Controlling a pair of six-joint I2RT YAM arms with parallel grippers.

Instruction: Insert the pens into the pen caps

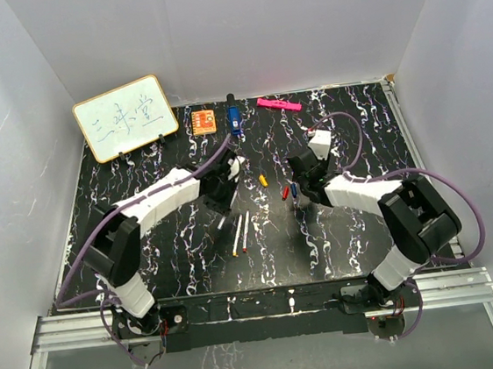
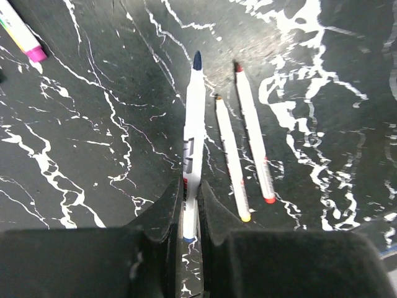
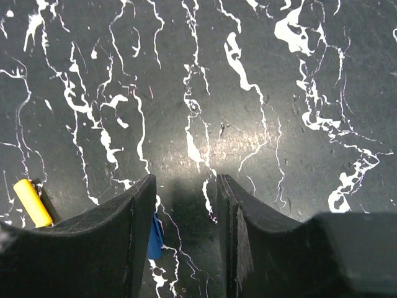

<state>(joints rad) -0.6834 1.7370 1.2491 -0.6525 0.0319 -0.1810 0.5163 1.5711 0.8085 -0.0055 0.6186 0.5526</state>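
My left gripper (image 2: 191, 200) is shut on the rear end of a white pen (image 2: 194, 133) whose dark blue tip points away from me. To its right, a yellow-ended pen (image 2: 231, 158) and a red-ended pen (image 2: 253, 133) lie side by side on the table. A pink-ended pen (image 2: 22, 34) lies at the far left. From above, the left gripper (image 1: 224, 204) is just left of the two loose pens (image 1: 241, 233). My right gripper (image 3: 185, 186) is open and low over the table. A blue cap (image 3: 154, 236) lies on the table below, partly hidden by its left finger. A yellow cap (image 3: 32, 202) lies to the left. Yellow (image 1: 263, 180) and red (image 1: 284, 193) caps show from above.
A small whiteboard (image 1: 125, 118) stands at the back left. An orange square (image 1: 204, 120), a chunky blue object (image 1: 233, 118) and a pink bar (image 1: 278, 104) lie along the back edge. White walls enclose the black marbled table (image 1: 147, 248).
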